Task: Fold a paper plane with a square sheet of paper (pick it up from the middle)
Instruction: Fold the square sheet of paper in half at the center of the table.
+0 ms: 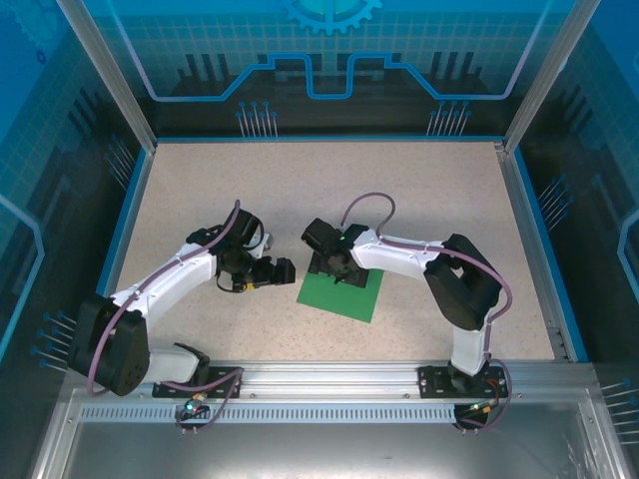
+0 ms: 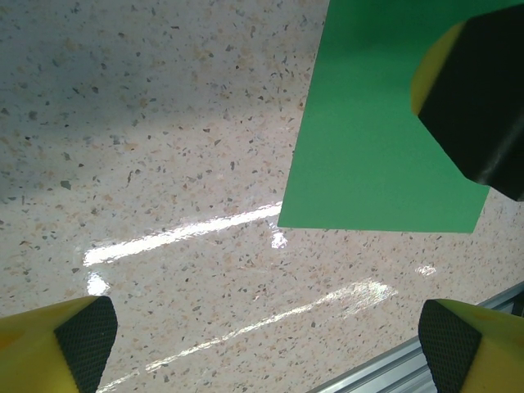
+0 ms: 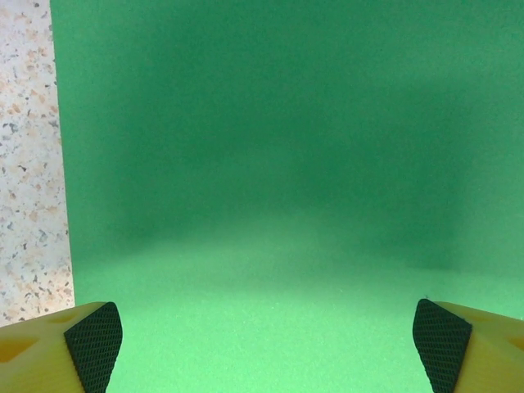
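The right gripper (image 3: pixel 268 336) hangs spread wide over the flat green paper (image 3: pixel 270 164); the left gripper (image 2: pixel 266 340) (also released) hovers beside it.

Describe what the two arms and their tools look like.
The left arm and right arm have white shells, black joints and bases, and a purplish cable looping along each. The left tool and right tool have yellow fingers tipped with black cross-hatched pads.
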{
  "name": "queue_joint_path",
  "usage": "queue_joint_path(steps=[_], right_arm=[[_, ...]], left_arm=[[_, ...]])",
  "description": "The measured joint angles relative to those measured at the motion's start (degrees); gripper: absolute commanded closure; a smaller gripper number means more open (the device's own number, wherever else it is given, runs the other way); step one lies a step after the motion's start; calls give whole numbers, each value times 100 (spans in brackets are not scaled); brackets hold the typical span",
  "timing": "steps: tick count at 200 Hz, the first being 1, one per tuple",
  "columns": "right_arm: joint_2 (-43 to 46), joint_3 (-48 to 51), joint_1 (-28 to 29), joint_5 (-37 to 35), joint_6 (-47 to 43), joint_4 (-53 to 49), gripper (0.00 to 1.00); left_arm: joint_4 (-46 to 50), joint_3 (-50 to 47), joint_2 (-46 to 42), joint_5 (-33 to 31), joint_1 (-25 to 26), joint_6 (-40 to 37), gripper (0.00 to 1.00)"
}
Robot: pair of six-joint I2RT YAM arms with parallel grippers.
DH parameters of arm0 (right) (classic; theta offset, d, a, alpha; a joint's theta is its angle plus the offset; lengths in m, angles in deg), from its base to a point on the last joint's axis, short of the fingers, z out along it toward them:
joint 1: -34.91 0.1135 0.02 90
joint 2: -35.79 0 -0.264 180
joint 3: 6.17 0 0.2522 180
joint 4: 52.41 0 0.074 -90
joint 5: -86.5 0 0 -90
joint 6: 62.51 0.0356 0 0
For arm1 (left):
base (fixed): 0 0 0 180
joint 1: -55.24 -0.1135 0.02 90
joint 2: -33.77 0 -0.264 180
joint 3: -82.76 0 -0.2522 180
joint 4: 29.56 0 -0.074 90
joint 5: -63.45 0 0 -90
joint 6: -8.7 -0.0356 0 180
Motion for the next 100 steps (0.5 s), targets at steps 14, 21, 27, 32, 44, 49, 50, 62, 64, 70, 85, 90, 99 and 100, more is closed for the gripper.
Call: queue_joint_path(steps=[14, 21, 27, 32, 44, 49, 50, 62, 64, 70, 85, 90, 99, 100], right_arm=[[-83, -39, -9, -33, 22, -39, 2], [-120, -39, -13, -35, 35, -55, 2], [-146, -39, -15, -35, 39, -72, 2], [-177, -39, -20, -33, 44, -76, 3], [-229, -39, -31, -28, 61, -68, 3], [-260, -37, -46, -4, 63, -63, 3], [-262, -37, -50, 0, 66, -61, 3], [-313, -37, -85, 33, 81, -44, 4], [-323, -37, -92, 46, 83, -33, 4], [-350, -37, -109, 59, 83, -15, 4], [-411, -50, -129, 61, 83, -44, 4], [-422, -63, -129, 61, 83, -55, 4], [-435, -81, -129, 72, 83, -68, 4], [-437, -81, -129, 72, 85, -70, 4]], left_arm=[[-9, 0, 0, 0, 0, 2, 1], [-9, 0, 0, 0, 0, 2, 1], [-9, 0, 0, 0, 0, 2, 1], [-9, 0, 0, 0, 0, 2, 1], [-9, 0, 0, 0, 0, 2, 1], [-9, 0, 0, 0, 0, 0, 1], [-9, 0, 0, 0, 0, 2, 1], [-9, 0, 0, 0, 0, 0, 1], [-7, 0, 0, 0, 0, 0, 1], [-7, 0, 0, 0, 0, 0, 1], [-7, 0, 0, 0, 0, 0, 1], [-7, 0, 0, 0, 0, 0, 1], [-7, 0, 0, 0, 0, 0, 1], [-7, 0, 0, 0, 0, 0, 1]])
